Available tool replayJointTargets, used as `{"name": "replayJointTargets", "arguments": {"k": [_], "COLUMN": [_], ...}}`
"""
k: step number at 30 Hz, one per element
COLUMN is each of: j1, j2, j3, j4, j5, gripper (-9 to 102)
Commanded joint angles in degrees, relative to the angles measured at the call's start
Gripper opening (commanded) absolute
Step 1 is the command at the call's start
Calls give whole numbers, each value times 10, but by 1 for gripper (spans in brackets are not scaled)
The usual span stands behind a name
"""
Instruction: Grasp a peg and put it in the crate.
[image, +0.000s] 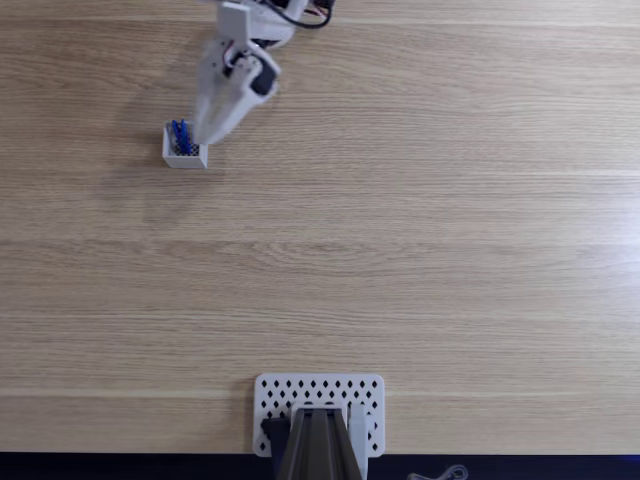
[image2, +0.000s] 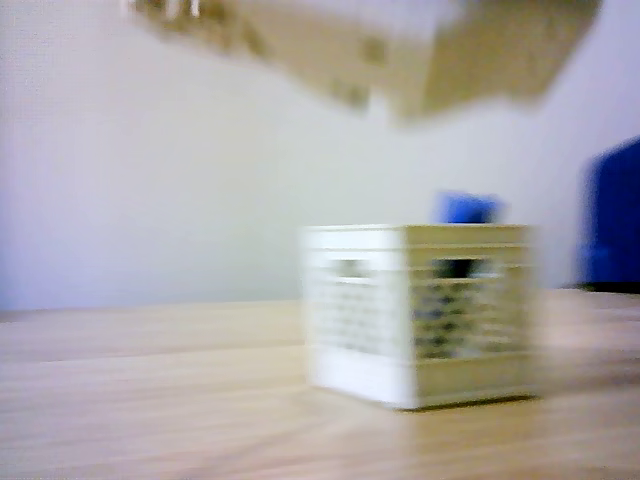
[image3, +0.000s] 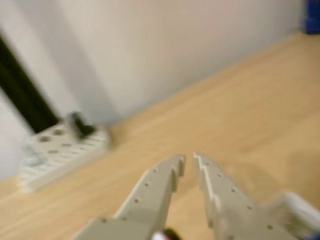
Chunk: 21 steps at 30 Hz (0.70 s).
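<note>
In the fixed view the small white crate (image: 185, 152) stands on the table at the upper left, with thin blue pegs (image: 180, 134) sticking up out of it. My gripper (image: 207, 135) reaches down from the top edge and ends right beside the crate's right side. The blurred other view has the crate (image2: 420, 315) at mid-right and a blue peg tip (image2: 468, 207) poking over its rim. In the wrist view my gripper (image3: 189, 160) has its fingertips a narrow slit apart with nothing between them, and a white corner of the crate (image3: 300, 210) sits at the lower right.
A larger white perforated plate (image: 320, 400) with a dark mount lies at the table's near edge, and appears far left in the wrist view (image3: 60, 150). A blue object (image2: 612, 215) stands at the right edge of the other view. Bare wooden tabletop (image: 420, 250) spreads between.
</note>
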Motion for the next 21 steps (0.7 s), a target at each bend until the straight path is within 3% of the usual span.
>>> {"name": "replayJointTargets", "arguments": {"k": [1, 13, 21], "j1": [-82, -168, -201], "j2": [151, 454, 607], "j3": [-26, -36, -26], "j4": [85, 521, 747], "j5": [11, 356, 647], "gripper": [-1, -1, -1]}}
